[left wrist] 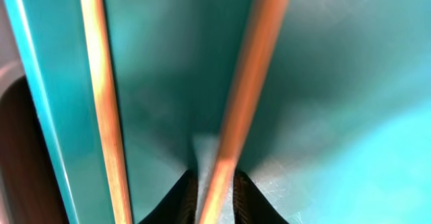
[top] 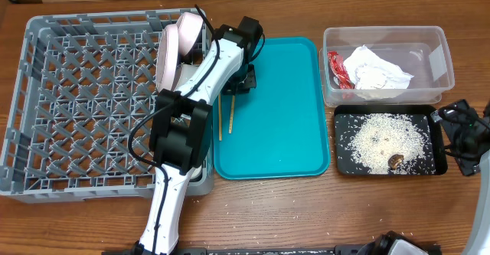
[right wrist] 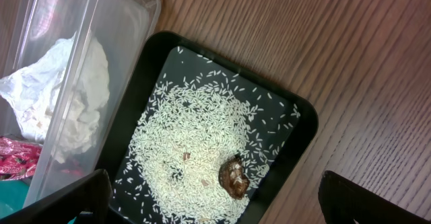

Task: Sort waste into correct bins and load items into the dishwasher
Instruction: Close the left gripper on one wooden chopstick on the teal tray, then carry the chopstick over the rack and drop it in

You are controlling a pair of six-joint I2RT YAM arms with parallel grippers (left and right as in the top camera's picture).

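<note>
The left arm is reaching across the 3 o'clock side of the grey dish rack [top: 76, 94] onto the teal tray [top: 283, 132] at the middle of the counter [top: 306, 217], and the left pincer [left wrist: 215, 192] is pressing down near the tray's 10 o'clock corner. Its dark fingertips [left wrist: 180, 198] are standing narrow, closing on one chopstick [left wrist: 239, 96] that is running between them. The second chopstick [left wrist: 101, 103] is lying free just beside it, toward the tray's 9 o'clock rim. From overhead the pair of chopsticks [top: 227, 116] is lying along that rim, pointing roughly from 12 to 6 o'clock. Pale round dishes [top: 174, 48] are standing on edge in the rack near its 1 o'clock corner; how many, I cannot tell. At 2 o'clock the clear tub [top: 436, 60] is holding the red wrapper [top: 338, 68] and the white napkin [top: 377, 69], which are touching each other. Just at 6 o'clock of the tub, the black tray [top: 344, 163] is carrying a spread of rice grains [right wrist: 188, 143], with the brown lump [right wrist: 234, 177] sitting near its 6 o'clock side. The right pincer [right wrist: 215, 209] is hovering over that tray's 3 o'clock side with its jaws spread wide, gripping nothing. The counter at 6 o'clock of the teal tray is bare.
</note>
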